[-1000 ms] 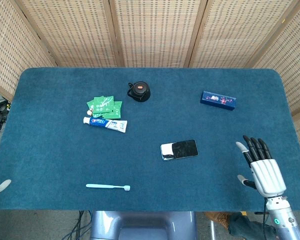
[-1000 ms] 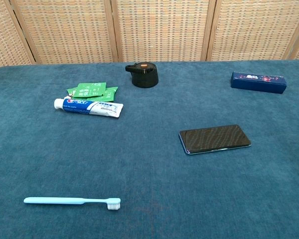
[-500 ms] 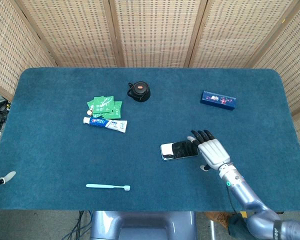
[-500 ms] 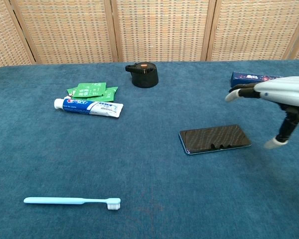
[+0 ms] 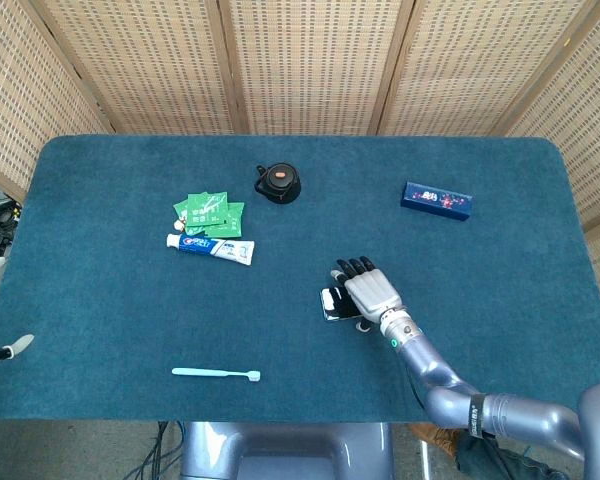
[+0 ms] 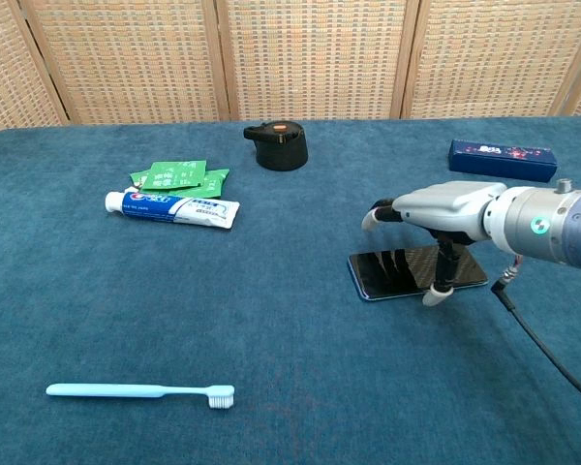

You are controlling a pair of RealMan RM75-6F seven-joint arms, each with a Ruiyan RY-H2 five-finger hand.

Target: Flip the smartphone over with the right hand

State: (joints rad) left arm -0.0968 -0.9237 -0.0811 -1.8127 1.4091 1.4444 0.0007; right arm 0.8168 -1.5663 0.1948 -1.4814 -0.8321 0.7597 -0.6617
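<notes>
Smartphone [image 6: 416,270] lies flat with its long axis left-right directly beneath the right hand [image 6: 443,208], whose fingers are spread, empty, thumb reaching down at its near edge.

Smartphone lying flat, screen up

The dark, glossy smartphone [image 6: 407,272] lies lengthwise on the blue table [image 6: 271,320], right of the toothpaste tube [image 6: 171,207].
</notes>
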